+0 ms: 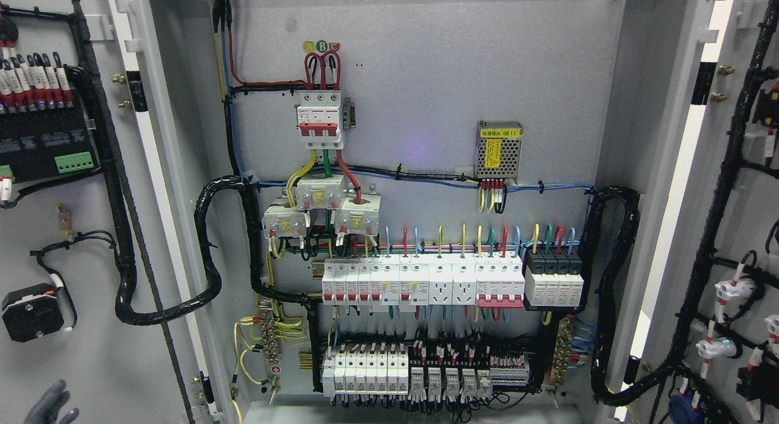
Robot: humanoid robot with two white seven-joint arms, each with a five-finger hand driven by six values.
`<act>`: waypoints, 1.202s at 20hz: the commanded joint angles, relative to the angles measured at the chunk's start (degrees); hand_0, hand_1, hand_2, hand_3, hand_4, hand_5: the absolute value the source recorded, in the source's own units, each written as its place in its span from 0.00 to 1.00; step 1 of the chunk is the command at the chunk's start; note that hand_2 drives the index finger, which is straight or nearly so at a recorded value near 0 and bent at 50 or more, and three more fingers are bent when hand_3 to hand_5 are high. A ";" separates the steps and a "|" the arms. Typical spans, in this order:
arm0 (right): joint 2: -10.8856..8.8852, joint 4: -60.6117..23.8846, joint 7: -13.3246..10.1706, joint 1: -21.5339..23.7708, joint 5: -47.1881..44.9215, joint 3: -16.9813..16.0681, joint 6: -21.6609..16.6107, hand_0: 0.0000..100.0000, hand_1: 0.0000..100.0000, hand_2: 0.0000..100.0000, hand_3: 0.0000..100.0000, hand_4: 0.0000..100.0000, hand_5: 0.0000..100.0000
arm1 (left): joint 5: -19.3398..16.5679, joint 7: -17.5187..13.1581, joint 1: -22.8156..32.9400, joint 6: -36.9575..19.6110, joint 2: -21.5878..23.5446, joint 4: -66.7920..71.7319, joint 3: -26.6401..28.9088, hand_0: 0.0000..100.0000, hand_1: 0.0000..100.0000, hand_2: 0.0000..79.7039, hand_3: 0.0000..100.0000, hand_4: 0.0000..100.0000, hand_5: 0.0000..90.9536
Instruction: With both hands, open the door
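The grey electrical cabinet stands with both doors swung wide. The left door (91,241) shows its inner face with terminals and black cable looms. The right door (724,229) also shows its inner side, with wiring and white plugs. Between them the back panel (426,77) carries a white main breaker with a red switch and rows of white breakers (420,281). Only the grey fingertips (52,403) of my left hand show at the bottom left corner, spread and in front of the left door's lower part, holding nothing. My right hand is out of view.
Thick black cable bundles (210,253) loop from each door into the cabinet at both sides. A small power supply with a yellow label (499,149) sits at the upper right of the panel. A lower row of relays and breakers (414,372) runs near the cabinet floor.
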 commanded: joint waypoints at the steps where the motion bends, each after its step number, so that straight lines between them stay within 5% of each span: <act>1: -2.34 -0.10 0.02 -0.01 0.07 4.87 -0.13 0.38 0.00 0.00 0.00 0.00 0.00 | -8.06 -0.07 4.34 -16.11 -6.89 -6.42 -8.58 0.00 0.00 0.00 0.00 0.00 0.00; 12: -4.71 6.39 0.11 1.92 0.78 18.49 -0.83 0.38 0.00 0.00 0.00 0.00 0.00 | -18.26 0.02 9.44 -16.20 -14.28 -9.94 -12.98 0.00 0.00 0.00 0.00 0.00 0.00; 24: -4.18 28.45 0.11 6.49 5.00 33.17 -0.83 0.38 0.00 0.00 0.00 0.00 0.00 | -20.38 0.10 19.11 -16.03 -13.93 0.58 -13.77 0.00 0.00 0.00 0.00 0.00 0.00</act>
